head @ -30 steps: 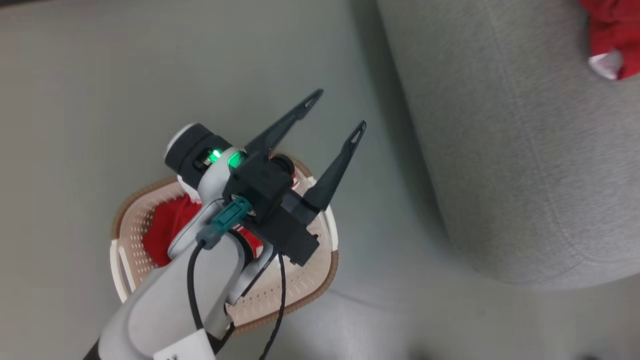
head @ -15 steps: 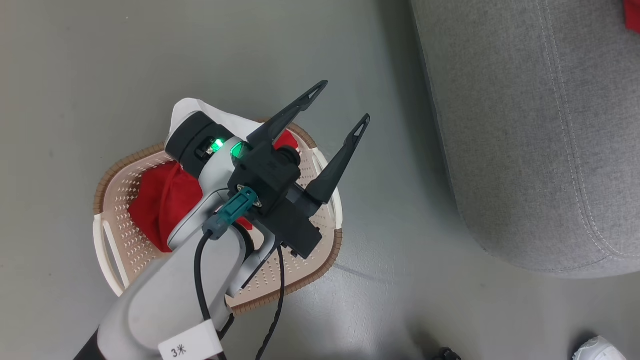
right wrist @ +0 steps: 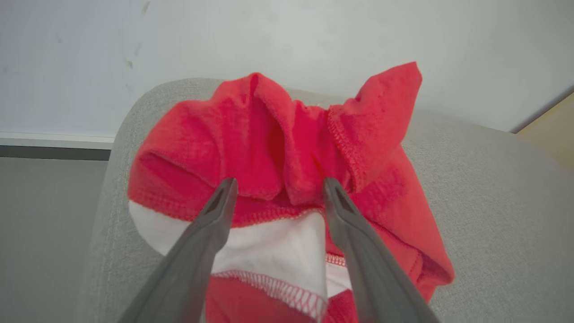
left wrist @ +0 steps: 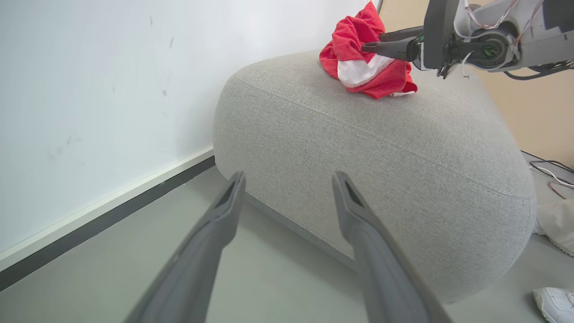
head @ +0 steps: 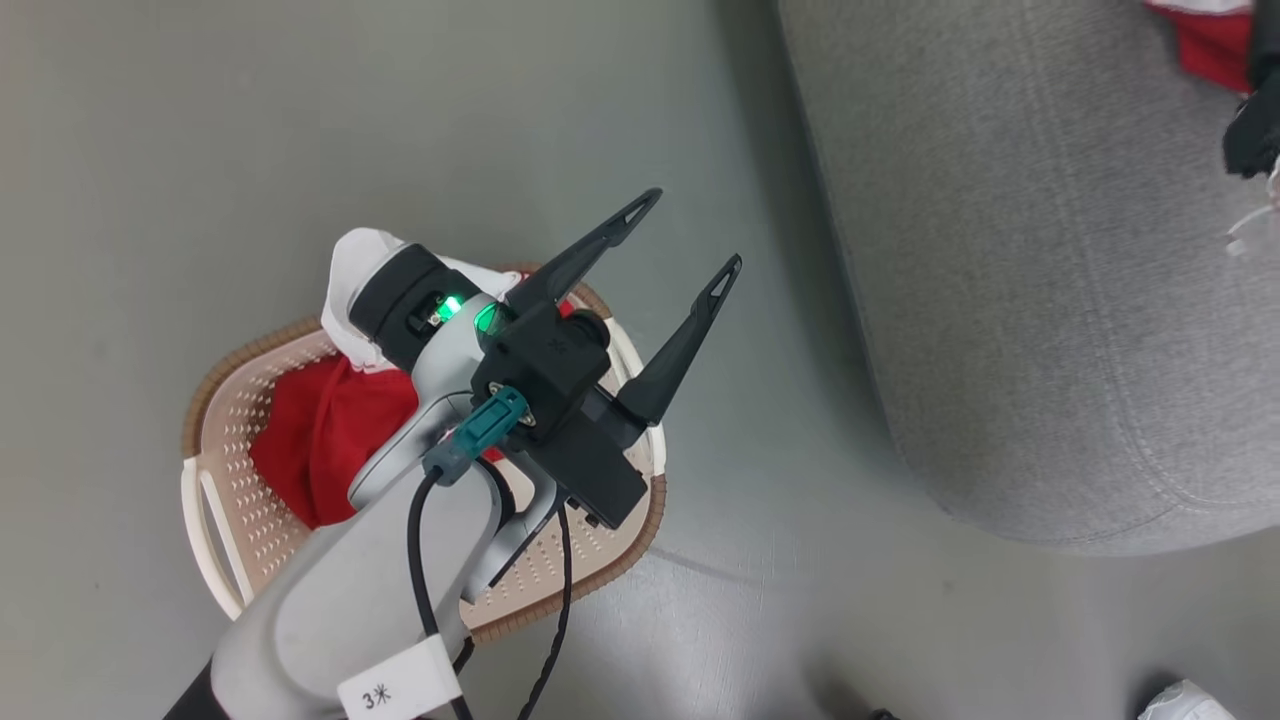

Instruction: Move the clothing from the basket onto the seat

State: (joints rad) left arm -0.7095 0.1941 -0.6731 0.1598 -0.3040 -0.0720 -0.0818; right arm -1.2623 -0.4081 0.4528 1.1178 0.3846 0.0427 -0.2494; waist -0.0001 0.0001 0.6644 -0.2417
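The cream basket [head: 238,452] stands on the floor at the lower left and holds a red garment [head: 320,440] whose white part [head: 350,270] hangs over the far rim. My left gripper [head: 688,232] hovers open above the basket's right side, nothing between its fingers [left wrist: 288,176]. The grey seat [head: 1050,300] lies to the right. On it rests the other red and white garment [left wrist: 358,58], bunched up. My right gripper [right wrist: 279,181] is open, its fingers spread over that garment [right wrist: 269,134] and touching its folds.
A white wall with a dark baseboard [left wrist: 103,211] runs behind the seat. A white shoe [head: 1190,700] lies on the grey floor by the seat's near corner. Cables [left wrist: 551,168] trail on the floor beyond the seat.
The head camera has hardly moved. My left arm stays over the basket, still open. The right gripper's dark body has come into the head view's right edge.
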